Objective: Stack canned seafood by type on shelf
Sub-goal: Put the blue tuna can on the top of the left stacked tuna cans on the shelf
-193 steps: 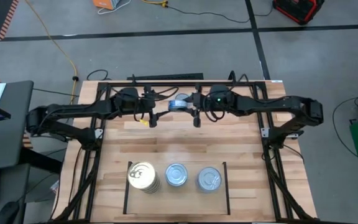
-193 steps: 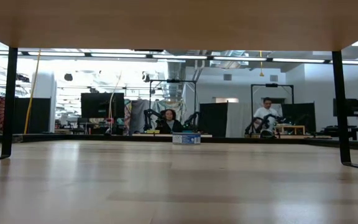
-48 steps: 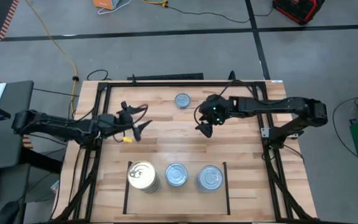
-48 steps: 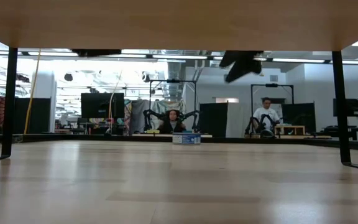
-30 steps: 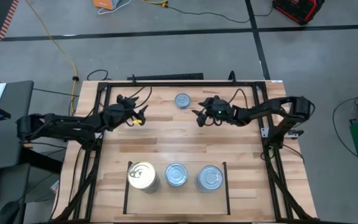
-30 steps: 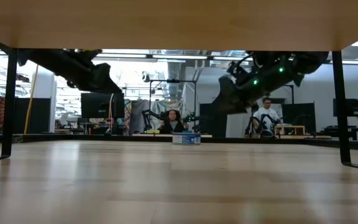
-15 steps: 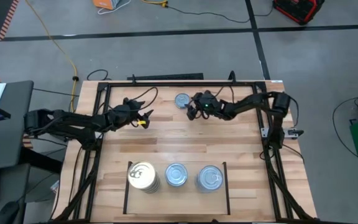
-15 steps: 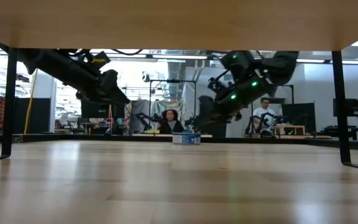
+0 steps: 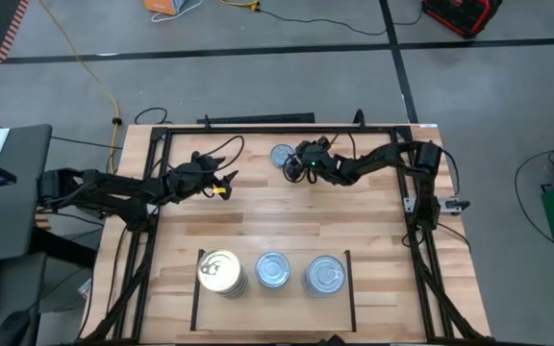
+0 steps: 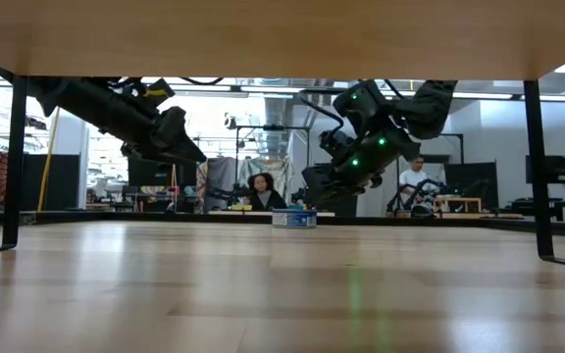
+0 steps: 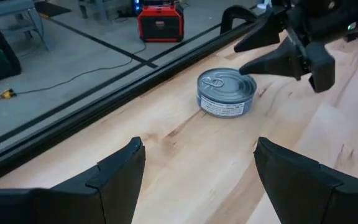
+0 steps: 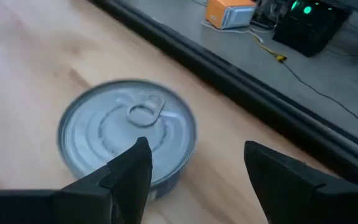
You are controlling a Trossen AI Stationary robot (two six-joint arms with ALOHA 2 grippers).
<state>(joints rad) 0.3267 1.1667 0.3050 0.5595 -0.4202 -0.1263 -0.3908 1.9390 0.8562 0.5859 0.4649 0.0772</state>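
In the high view, 1 loose silver-topped tin (image 9: 282,155) sits on the wooden counter (image 9: 258,226) near the upper middle of the frame, close to the black frame rail (image 9: 258,129) at the far edge. The right end effector (image 9: 296,166) sits just to the right of this tin, its arm reaching in from the upper right; the right wrist view shows its 2 fingers (image 12: 129,171) spread apart, with the tin (image 12: 127,138) lying just ahead of them and not pinched. The left end effector (image 9: 221,181) hovers left of centre, well apart from the tin, and its fingers (image 11: 120,171) are also spread with nothing between them; in the left wrist view the tin (image 11: 226,93) lies upright ahead, with the right arm's dark fingertips right beside it. At the bottom middle of the high view, the shelf (image 9: 342,308), a patch of planks bounded by thin black lines, holds 3 stacks side by side: a gold-topped stack (image 9: 219,272) on the left, a silver-topped stack (image 9: 273,270) in the middle and another silver-topped stack (image 9: 324,276) on the right. In the low view, both arms hang above the counter, and 2 people (image 10: 260,192) sit in the room behind.
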